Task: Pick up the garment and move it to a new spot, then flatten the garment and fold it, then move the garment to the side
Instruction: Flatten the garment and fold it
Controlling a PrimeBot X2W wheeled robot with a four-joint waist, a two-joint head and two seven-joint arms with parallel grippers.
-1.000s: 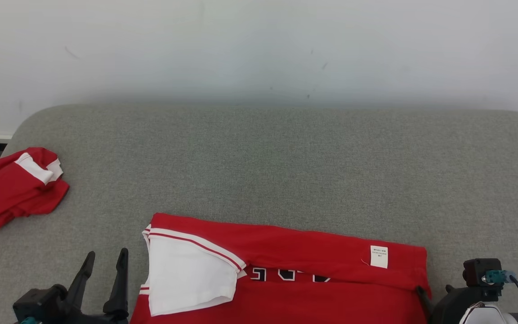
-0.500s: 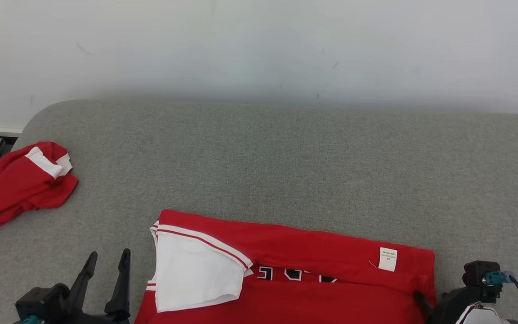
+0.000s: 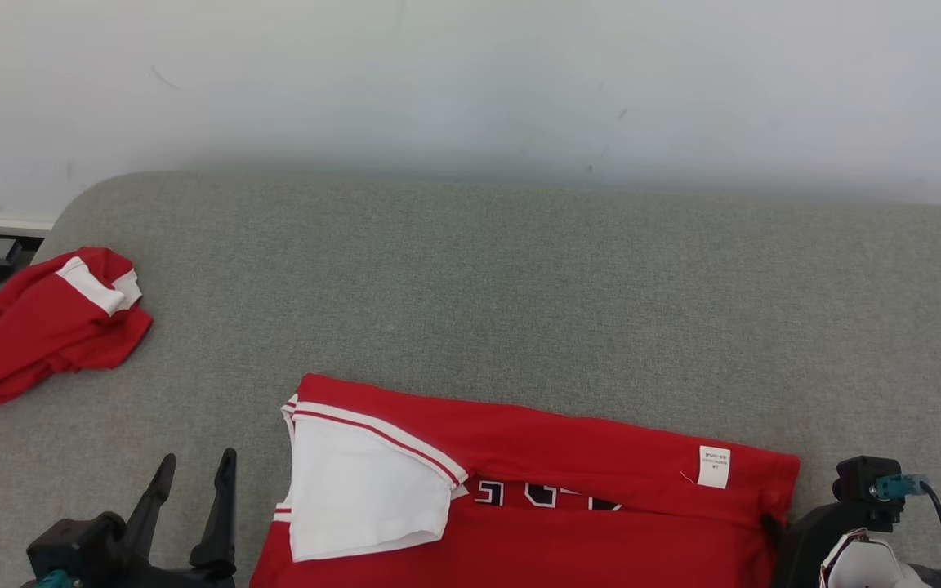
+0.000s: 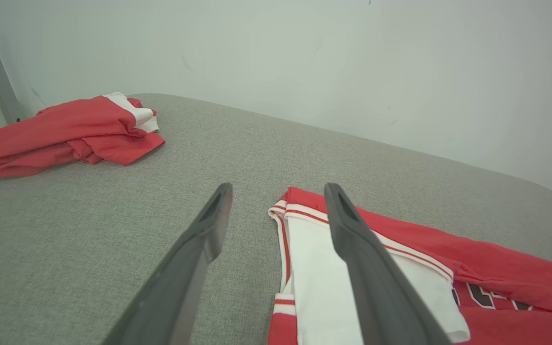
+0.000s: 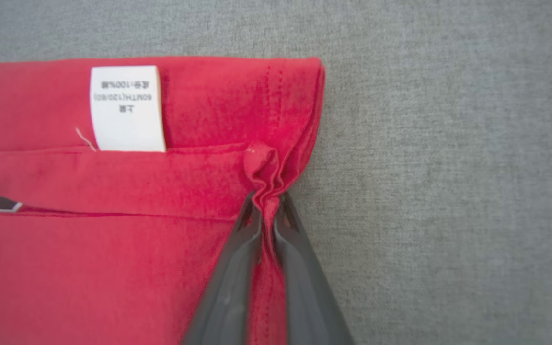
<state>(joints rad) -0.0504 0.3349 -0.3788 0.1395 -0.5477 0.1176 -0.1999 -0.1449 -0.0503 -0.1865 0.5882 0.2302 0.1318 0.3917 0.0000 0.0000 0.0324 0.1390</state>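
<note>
Jaws gripping so small a pucker (image 5: 262, 167) could lose it, or drag the folds open, once the shirt (image 3: 568, 457) was pulled aside. The right gripper (image 5: 266, 201) was clamped on that pucker at the folded shirt's right edge, near the front of the table (image 3: 519, 286); the left gripper (image 4: 278, 189) stood wide apart, empty, beside the white sleeve (image 3: 364, 482).

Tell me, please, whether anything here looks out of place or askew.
A second red garment lies crumpled at the surface's left edge, and the folded garment's right corner is bunched between the right gripper's fingers.
</note>
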